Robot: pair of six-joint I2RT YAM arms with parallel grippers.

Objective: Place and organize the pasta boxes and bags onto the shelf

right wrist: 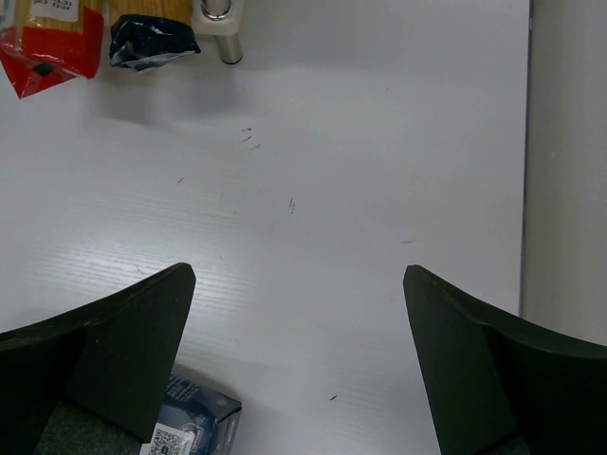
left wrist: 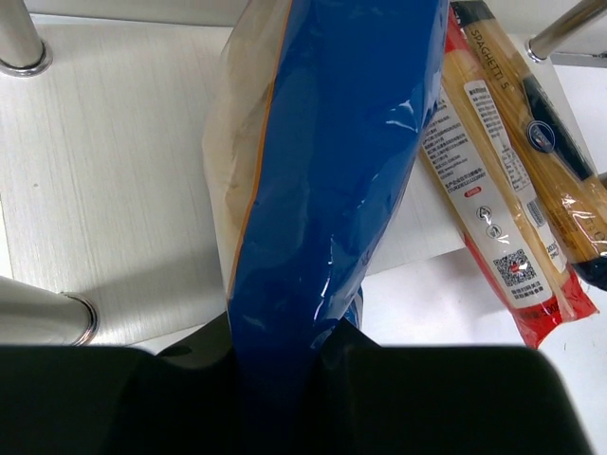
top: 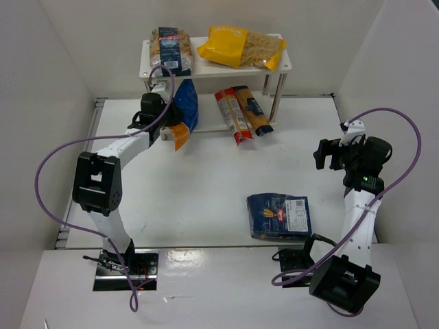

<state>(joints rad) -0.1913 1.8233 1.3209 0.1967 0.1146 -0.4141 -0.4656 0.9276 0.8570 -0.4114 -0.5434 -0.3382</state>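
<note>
The white two-tier shelf stands at the back. My left gripper is shut on the blue-and-orange bag and holds it at the left of the lower tier; the bag fills the left wrist view. The red packet and orange packet lie on the lower tier, sticking out over its front edge. The top tier holds the blue-labelled clear bag and the yellow bag. The flat dark blue pack lies on the table. My right gripper is open and empty, above bare table.
White walls close in the table on the left, back and right. Silver shelf legs stand close to the held bag. A corner of the dark blue pack shows under my right gripper's left finger. Purple cables loop off both arms.
</note>
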